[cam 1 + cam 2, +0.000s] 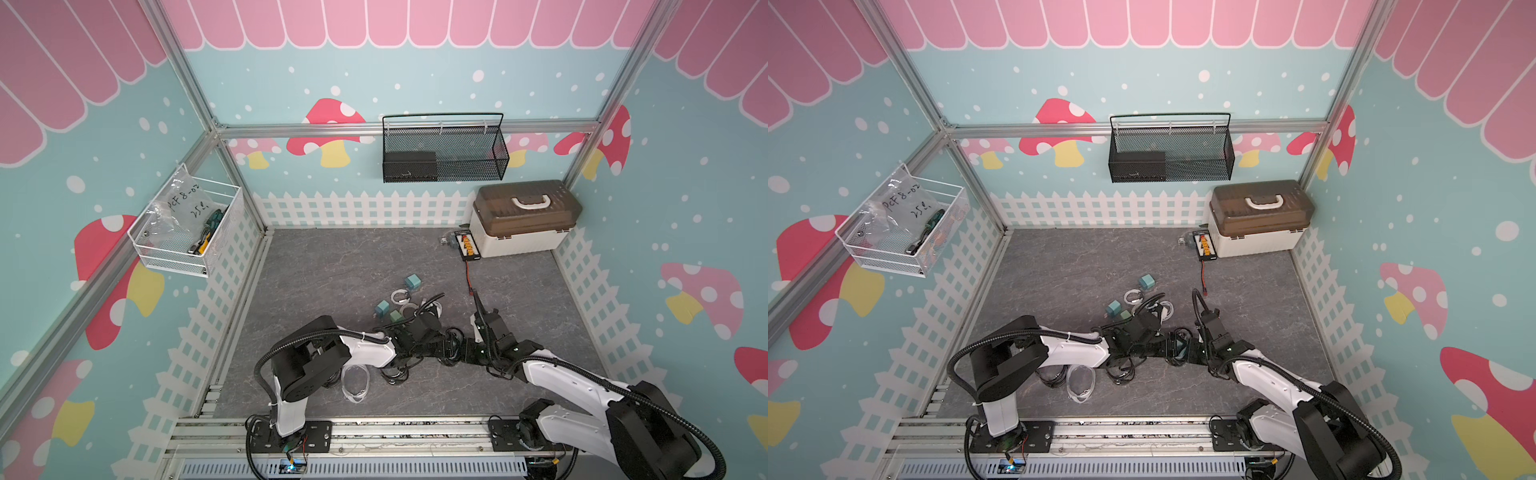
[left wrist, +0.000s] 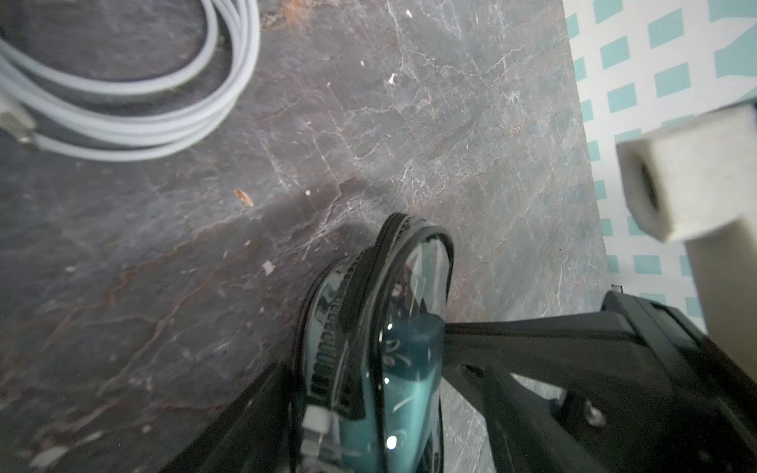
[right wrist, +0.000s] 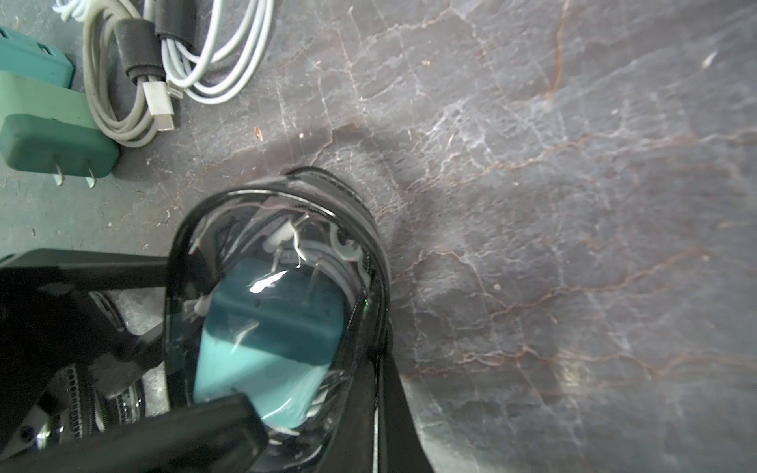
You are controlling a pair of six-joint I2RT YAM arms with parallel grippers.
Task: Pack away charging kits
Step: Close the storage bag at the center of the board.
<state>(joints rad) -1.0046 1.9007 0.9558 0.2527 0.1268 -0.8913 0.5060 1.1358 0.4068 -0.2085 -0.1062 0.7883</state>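
The black-rimmed pouch [image 3: 282,286] stood on edge between both arms, right fingers [image 2: 512,348] pinched shut on its rim, left fingers [image 3: 102,266] straddling its width, grip unclear.

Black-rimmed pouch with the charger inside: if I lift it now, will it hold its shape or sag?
Probably sags a little: the black-rimmed pouch has a soft clear window that wrinkles over the teal charger. Likely heavy for its size, since that block fills most of it. The glossy window may slip; the ribbed zip edge looks grippier.
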